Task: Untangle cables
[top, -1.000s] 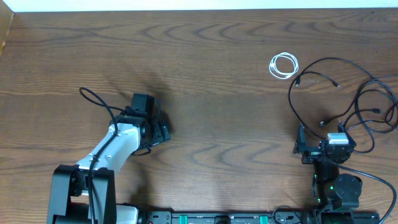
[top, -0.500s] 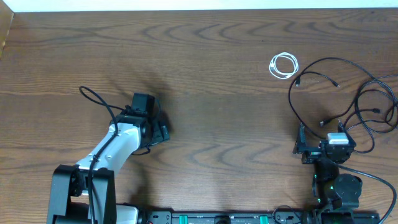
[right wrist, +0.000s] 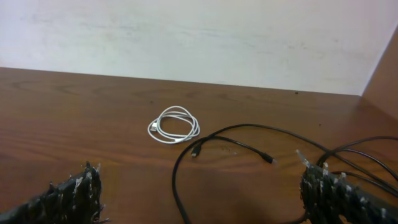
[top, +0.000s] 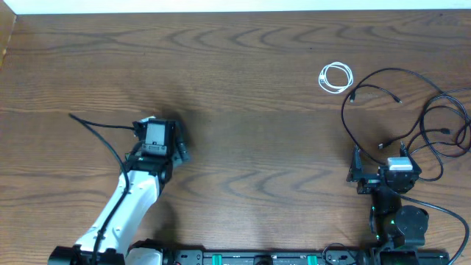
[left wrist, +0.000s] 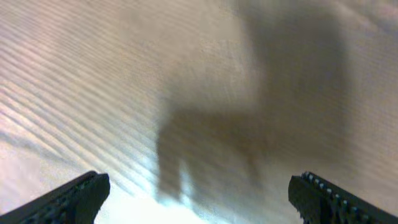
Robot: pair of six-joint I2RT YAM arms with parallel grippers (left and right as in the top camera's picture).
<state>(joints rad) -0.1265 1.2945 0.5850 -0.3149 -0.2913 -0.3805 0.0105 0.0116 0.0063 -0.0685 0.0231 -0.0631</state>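
Observation:
The white cable [top: 335, 77] lies coiled on the table at the back right, also in the right wrist view as a white cable [right wrist: 174, 124]. Thin black cables [top: 423, 121] sprawl in loose overlapping loops at the far right. One black cable [right wrist: 231, 138] with two small plug ends curves in front of my right gripper [right wrist: 202, 196], and its loop runs down between the wide-apart fingers without touching them. That right gripper [top: 384, 165] is open and empty. My left gripper [top: 175, 141] hangs open over bare wood at the left, far from the cables; its left gripper [left wrist: 199, 199] view is blurred.
A pale wall [right wrist: 199, 37] rises behind the table's far edge. The left arm's own thick black lead [top: 96, 126] trails out to the left. A rail with electronics [top: 257, 258] runs along the front edge.
The left arm has swung its wrist to the left and straightened, with its lead now stretched out leftward. The right arm and the cables have not moved.

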